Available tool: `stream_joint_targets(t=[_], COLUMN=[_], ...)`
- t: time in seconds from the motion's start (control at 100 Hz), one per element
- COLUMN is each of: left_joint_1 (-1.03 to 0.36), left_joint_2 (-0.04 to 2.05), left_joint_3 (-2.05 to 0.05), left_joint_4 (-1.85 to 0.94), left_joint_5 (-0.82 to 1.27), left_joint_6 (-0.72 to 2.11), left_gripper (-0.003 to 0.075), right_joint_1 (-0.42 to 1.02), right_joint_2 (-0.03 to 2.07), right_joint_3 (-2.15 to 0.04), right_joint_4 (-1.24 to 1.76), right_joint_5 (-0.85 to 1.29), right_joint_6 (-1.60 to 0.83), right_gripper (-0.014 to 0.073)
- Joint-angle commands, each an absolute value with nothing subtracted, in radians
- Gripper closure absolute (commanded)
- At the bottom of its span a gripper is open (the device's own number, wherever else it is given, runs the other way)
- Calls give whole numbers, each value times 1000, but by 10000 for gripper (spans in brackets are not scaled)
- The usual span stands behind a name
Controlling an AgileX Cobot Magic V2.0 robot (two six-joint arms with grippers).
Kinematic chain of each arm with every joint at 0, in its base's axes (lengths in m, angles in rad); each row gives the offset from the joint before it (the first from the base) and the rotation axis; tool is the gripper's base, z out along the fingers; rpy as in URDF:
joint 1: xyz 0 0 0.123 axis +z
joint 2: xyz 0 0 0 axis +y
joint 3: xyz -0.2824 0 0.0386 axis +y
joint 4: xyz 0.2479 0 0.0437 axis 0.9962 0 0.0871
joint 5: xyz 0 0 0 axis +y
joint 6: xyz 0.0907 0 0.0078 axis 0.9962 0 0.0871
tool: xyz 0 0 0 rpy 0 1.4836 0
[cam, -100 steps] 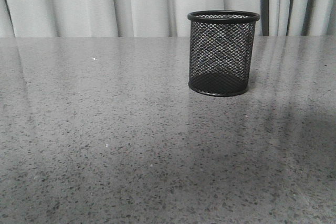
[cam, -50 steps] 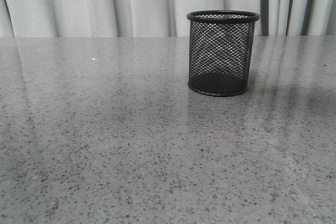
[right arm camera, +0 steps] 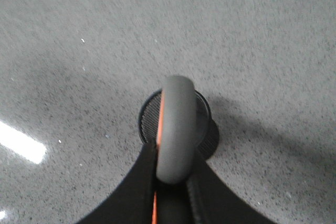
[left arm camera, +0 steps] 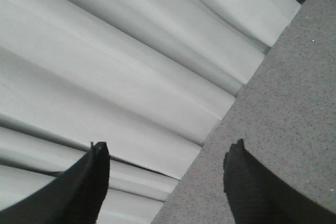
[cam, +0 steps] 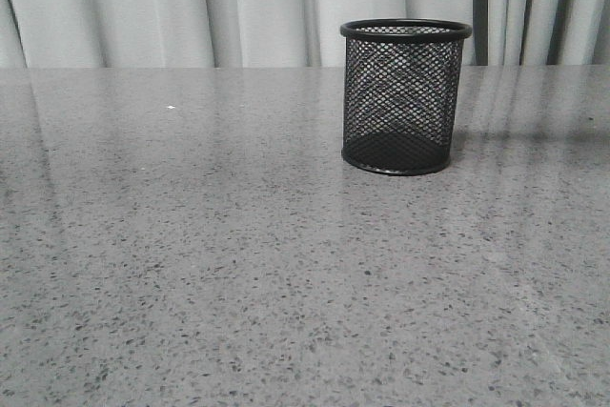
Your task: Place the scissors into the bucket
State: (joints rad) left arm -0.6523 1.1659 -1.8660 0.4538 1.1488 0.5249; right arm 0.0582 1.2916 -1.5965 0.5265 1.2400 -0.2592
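The black wire-mesh bucket (cam: 406, 97) stands upright on the grey speckled table, right of centre and toward the back; it looks empty through the mesh. In the right wrist view my right gripper (right arm camera: 173, 169) is shut on the scissors (right arm camera: 176, 127); only a grey handle loop with an orange lining shows, seen edge-on. It hangs straight above the bucket's open mouth (right arm camera: 149, 116), high over it. The blades are hidden but for a dark tip at the top edge of the front view. My left gripper (left arm camera: 165, 153) is open and empty, over the table's far edge by the curtain. Neither gripper shows in the front view.
A pale pleated curtain (cam: 191, 7) hangs behind the table's far edge. The grey speckled tabletop (cam: 238, 264) stretches in front of and left of the bucket. A shadow lies across the table right of the bucket.
The bucket has not moved. The broad shadow over the front right of the table has drawn away toward the far right.
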Motion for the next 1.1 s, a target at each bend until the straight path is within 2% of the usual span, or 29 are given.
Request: stream_joint_targets(t=[0.0, 0.35, 0.78, 0.85, 0.97, 1.02, 1.09], left_joint_1=[-642, -642, -642, -642, -642, -642, -642], left_joint_2=[1147, 1147, 1147, 1147, 1147, 1147, 1147], left_joint_3=[-1893, -1893, -1893, -1893, -1893, -1893, -1893], left_joint_4=[472, 474, 472, 472, 472, 472, 472], left_joint_5=[1088, 1088, 1092, 1092, 1092, 1092, 1092], left_joint_6=[510, 510, 510, 510, 510, 510, 510], left_gripper=[283, 283, 283, 283, 283, 283, 283], right_joint_1=[65, 161, 173, 173, 173, 173, 173], right_joint_2=[1299, 1405, 1507, 1511, 1513, 1513, 1511], right_joint_3=[-1641, -1641, -1641, -1641, -1641, -1641, -1645], right_joint_4=[536, 457, 456, 469, 473, 476, 476], right_joint_5=[1213, 1153, 1162, 1172, 1175, 1175, 1175], right_joint_6=[-246, -240, -257, -268, -268, -268, -268], right_gripper=[638, 638, 620, 536, 265, 177, 134])
